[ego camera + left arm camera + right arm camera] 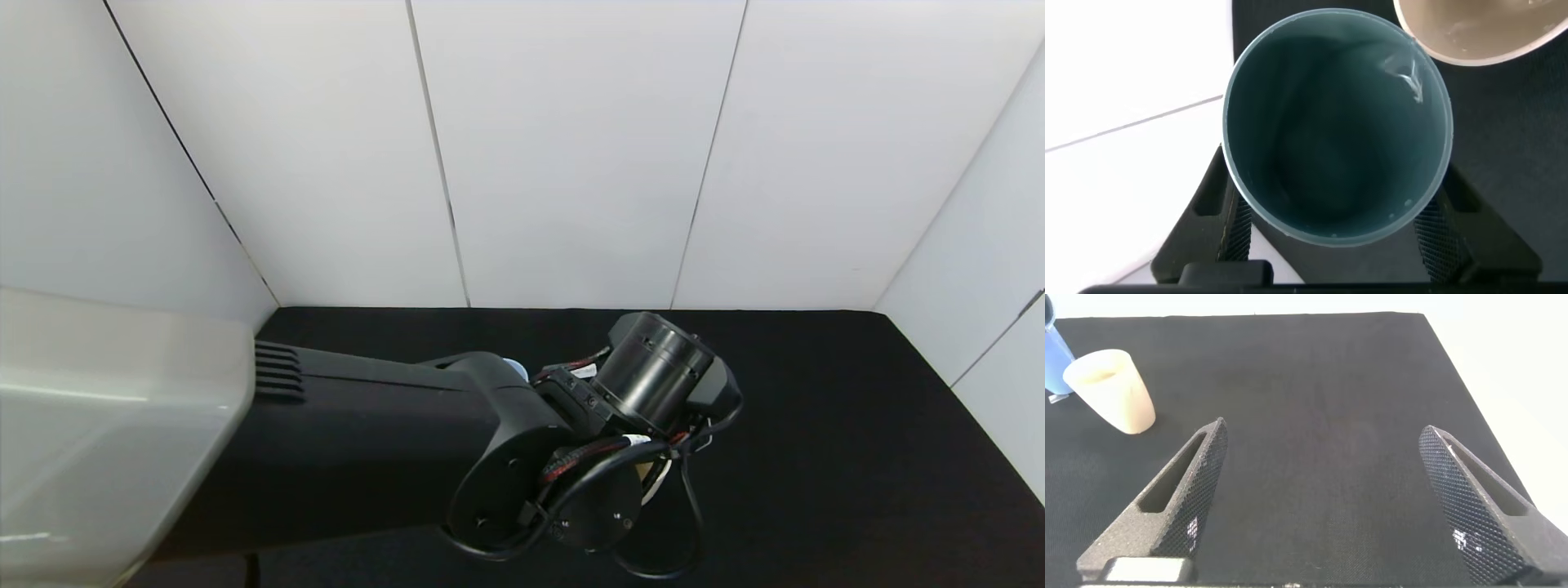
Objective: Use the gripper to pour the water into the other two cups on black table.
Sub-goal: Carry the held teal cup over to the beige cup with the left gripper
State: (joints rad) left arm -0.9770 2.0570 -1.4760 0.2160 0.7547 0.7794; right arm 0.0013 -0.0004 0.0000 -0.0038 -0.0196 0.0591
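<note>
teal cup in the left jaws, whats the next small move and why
Probably tip it a little further: the left gripper holds the teal cup with its rim over the edge of the cream cup, and a trickle of water sits at the lip.

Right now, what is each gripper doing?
Left gripper: shut on the teal cup, tipped at the cream cup.
Right gripper: open, empty, above the black table.

Before you, left arm (392, 457) stretched over the black table (849, 457), its gripper (1331, 245) holding a tilted tumbler (1337, 126) beside the cream cup (1110, 390).
</note>
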